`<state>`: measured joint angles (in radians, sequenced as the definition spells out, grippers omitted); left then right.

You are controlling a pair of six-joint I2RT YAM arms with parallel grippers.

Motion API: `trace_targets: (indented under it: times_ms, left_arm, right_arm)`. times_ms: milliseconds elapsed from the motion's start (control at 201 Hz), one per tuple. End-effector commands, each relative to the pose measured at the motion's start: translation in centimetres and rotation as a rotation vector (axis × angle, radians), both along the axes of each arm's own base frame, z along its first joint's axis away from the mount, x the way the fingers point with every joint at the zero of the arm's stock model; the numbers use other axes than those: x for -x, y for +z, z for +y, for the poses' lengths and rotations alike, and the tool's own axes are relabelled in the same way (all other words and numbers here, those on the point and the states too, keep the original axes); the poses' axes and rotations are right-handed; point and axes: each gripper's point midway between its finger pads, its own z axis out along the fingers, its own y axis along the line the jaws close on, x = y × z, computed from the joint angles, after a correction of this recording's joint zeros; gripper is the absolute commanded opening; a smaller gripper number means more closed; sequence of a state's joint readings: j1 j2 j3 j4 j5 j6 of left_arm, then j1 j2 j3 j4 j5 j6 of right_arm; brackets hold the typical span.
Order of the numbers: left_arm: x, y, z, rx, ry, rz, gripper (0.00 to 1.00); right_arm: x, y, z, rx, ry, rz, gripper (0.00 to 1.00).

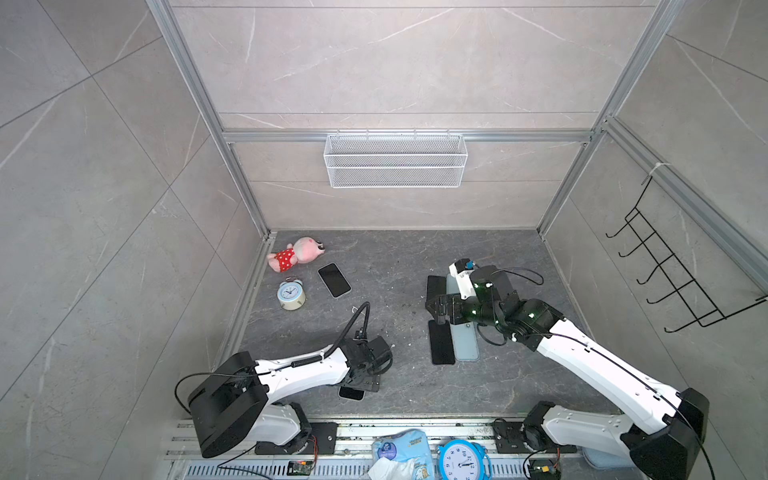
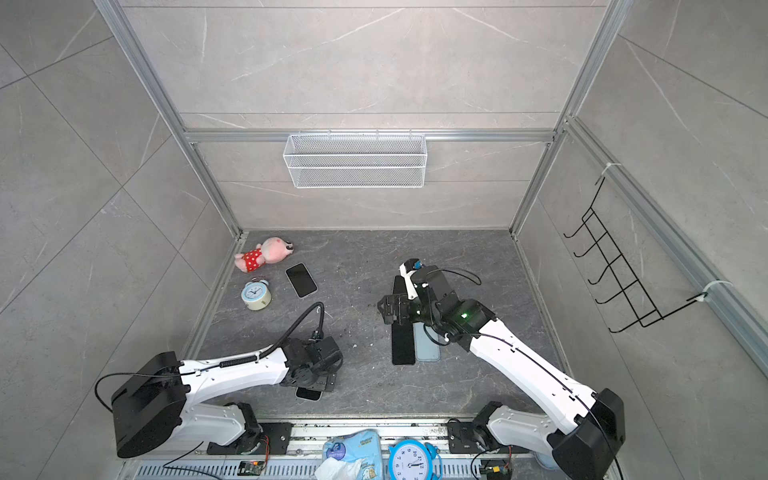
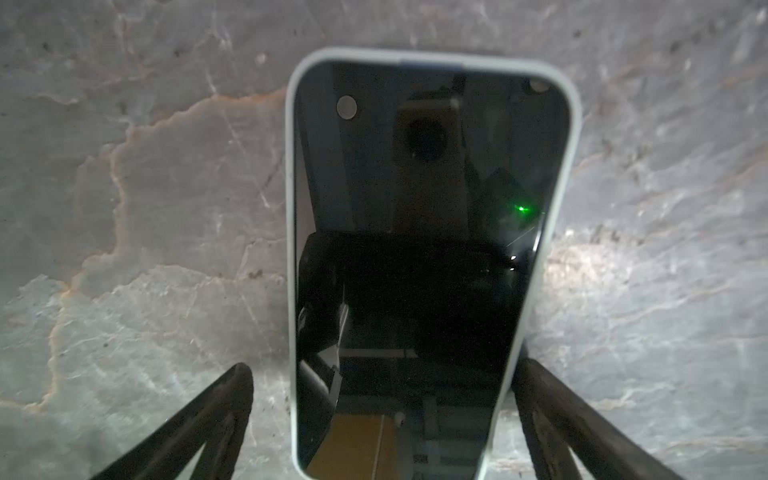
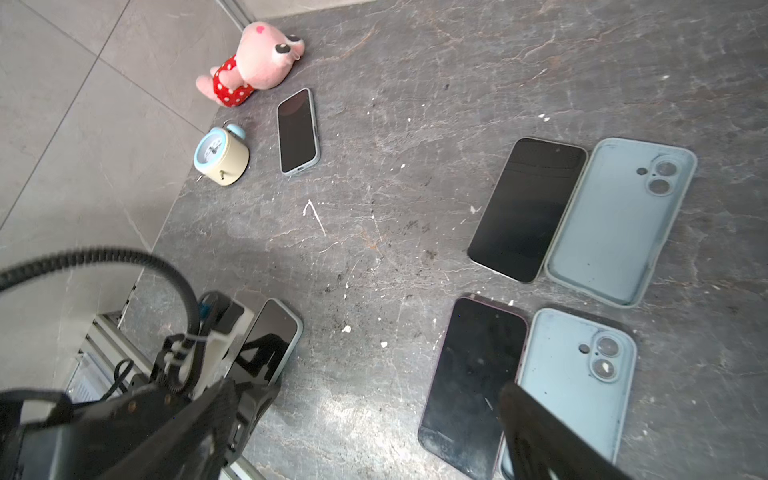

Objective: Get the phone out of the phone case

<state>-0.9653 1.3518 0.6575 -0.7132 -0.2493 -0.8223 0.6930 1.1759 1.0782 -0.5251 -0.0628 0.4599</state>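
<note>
**1. Left gripper (image 3: 384,368).** The jaws are fully spread and clamp nothing. In the left wrist view the near end of the cased phone (image 3: 415,249) lies between the two fingers. One finger (image 3: 235,395) stands clear of the phone on one long side. The other sits just beside the rim of the pale case (image 3: 353,54) on the opposite side (contact there cannot be confirmed). The phone lies flat and screen up, fully seated in its case, at the front left of the table (image 1: 395,257). In both top views the gripper hides most of it.

**2. Right gripper (image 1: 434,309).** The jaws are spread wide and hold nothing. The gripper hangs above the right side of the table, over two phones and two cases.
- The far bare phone (image 4: 528,208) lies just beside the far empty case (image 4: 619,220).
- The near bare phone (image 4: 469,382) lies just beside the near empty case (image 4: 577,382).
- All four lie flat, the cases open side up.
- One fingertip (image 4: 532,415) overlaps the seam between the near pair in the right wrist view. Whether it touches either item cannot be told.

**3. Other items.** A second cased phone (image 1: 334,280) lies screen up at the rear left. It is near a plush toy (image 1: 295,253) and an alarm clock (image 1: 291,294), and well apart from both grippers.
</note>
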Motion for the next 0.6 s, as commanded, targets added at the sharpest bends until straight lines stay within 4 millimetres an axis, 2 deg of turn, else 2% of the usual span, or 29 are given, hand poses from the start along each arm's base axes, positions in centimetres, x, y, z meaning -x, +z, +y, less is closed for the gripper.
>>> trace_targets:
  times_ms: [0, 110, 294, 473, 598]
  left_arm:
    - [0.2, -0.9, 0.3, 0.011, -0.023, 0.033, 1.0]
    - [-0.4, -1.4, -0.4, 0.052, -0.027, 0.059, 0.99]
    - [-1.1, -2.4, -0.2, 0.056, -0.012, 0.099, 0.93]
    - [-1.3, -2.8, -0.8, 0.064, -0.013, 0.113, 0.81]
    - [-1.6, -2.3, -1.0, 0.092, -0.008, 0.089, 0.7]
  right_arm:
    - [0.3, 2.0, -0.1, -0.007, -0.02, -0.042, 1.0]
    - [0.5, 2.1, 0.3, -0.013, -0.01, -0.045, 1.0]
    - [1.0, 1.8, 0.6, -0.008, 0.002, -0.041, 1.0]
    - [1.5, 1.3, 0.8, -0.016, 0.011, -0.04, 1.0]
    - [2.0, 0.1, 1.1, -0.029, 0.02, -0.018, 1.0]
